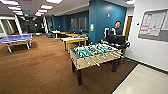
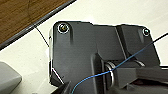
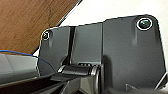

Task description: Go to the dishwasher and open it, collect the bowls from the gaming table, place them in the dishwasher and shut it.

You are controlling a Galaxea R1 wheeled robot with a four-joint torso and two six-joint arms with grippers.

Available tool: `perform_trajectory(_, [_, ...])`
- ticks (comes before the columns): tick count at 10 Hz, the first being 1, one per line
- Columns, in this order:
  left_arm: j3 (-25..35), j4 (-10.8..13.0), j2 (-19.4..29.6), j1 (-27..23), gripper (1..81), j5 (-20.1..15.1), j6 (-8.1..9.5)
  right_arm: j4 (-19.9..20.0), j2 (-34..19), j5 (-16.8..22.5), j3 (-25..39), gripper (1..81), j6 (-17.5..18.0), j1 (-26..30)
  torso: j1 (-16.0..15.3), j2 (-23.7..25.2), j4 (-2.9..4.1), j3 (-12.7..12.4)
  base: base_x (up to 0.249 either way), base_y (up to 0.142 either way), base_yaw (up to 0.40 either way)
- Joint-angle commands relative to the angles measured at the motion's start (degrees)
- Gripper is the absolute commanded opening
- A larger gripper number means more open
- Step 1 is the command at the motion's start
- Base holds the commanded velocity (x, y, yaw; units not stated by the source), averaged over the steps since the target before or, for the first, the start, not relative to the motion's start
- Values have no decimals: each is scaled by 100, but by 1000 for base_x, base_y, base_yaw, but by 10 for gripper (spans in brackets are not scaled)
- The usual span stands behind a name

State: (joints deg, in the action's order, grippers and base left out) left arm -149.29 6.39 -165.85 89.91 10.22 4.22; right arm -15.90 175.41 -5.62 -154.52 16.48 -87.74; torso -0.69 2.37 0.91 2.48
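The dishwasher and the bowls are out of view. A table-football table (image 1: 96, 53) with a green field and rods stands just ahead, right of centre, on the brown wood-pattern floor (image 1: 37, 72). Far back stands a small white-topped table (image 1: 55, 31); I cannot tell whether it is the gaming table. In the left wrist view my dark wrist plate (image 2: 85, 50) hangs over pale floor (image 2: 105, 12) beside the wood strip. The right wrist plate (image 3: 112, 50) hangs over the same floor edge.
A blue ping-pong table (image 1: 16, 38) stands at the left. Yellow-wood tables (image 1: 75, 40) stand behind the table-football table, by a blue pillar (image 1: 105, 17). A person (image 1: 117, 27) stands behind monitors. A pale floor patch (image 1: 142, 82) and a wall board (image 1: 153, 25) are at the right.
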Motion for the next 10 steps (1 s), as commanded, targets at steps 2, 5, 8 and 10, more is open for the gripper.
perform_trajectory(2, [-4, 20, 78, -241, 811, -275, -44, -10, 32, 254, 45, 811, -22, 305, 0, 0, 0, 0, 0, 0, 353])
perform_trajectory(5, [-4, 29, 61, -241, 811, -275, -44, -19, 32, 254, 37, 811, -22, 313, 0, 0, 0, 0, 0, 0, 353])
perform_trajectory(8, [-4, 56, 52, -241, 811, -275, -35, -19, 32, 254, 37, 811, -31, 313, 0, 0, 0, 0, 0, 0, 353])
perform_trajectory(10, [-4, 56, 52, -240, 811, -283, -35, -19, 32, 254, 28, 811, -31, 313, 5, 0, 0, -2, 0, 0, 312])
